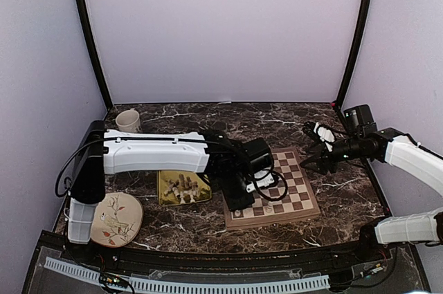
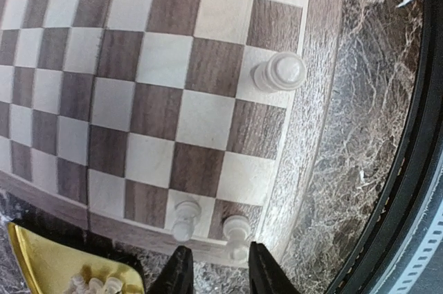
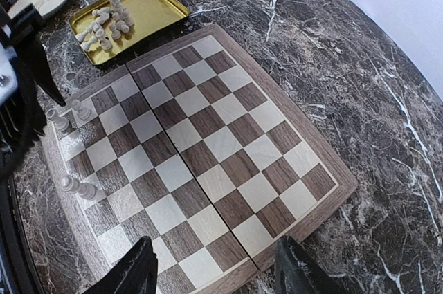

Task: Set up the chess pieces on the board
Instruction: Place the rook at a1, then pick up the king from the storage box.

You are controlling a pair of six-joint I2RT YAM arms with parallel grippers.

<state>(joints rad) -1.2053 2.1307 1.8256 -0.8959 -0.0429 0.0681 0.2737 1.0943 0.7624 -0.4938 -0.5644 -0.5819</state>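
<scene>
two dark fingers point(image 2: 178, 274) of the left gripper point(image 2: 218, 256) stand a little apart at the bottom of the wrist frame, with nothing clamped between them. a small white chess piece point(image 2: 237, 228) stands just past their tips on the outer row of the board point(image 2: 166, 66). a second piece point(image 2: 185, 216) stands on the square to its left. higher up, near the right edge of that frame, a third piece point(image 2: 280, 72) sits on a light square. the right gripper point(image 3: 213, 256) hangs over the board's lower corner in its own frame, fingers wide apart and holding nothing.

as i judge it, the task is barely begun. only two edge rows of the board have anything on them and every other square is bare. most of the set lies in a heap in the gold tray point(image 3: 159, 7), upper left of the right wrist frame, just beside the board's corner. nearly all the placing is left to do.

counts:
- boards: one.
- gold trays: one.
- plates: one, a bird plate point(image 1: 104, 235) at lower left of the top view.
- cups: one, a cup point(image 1: 128, 121) at upper left.
- grippers: two.
- pieces on the board: three for certain.
- pieces in the tray: roughly a dozen, too tangled to count exactly.
</scene>
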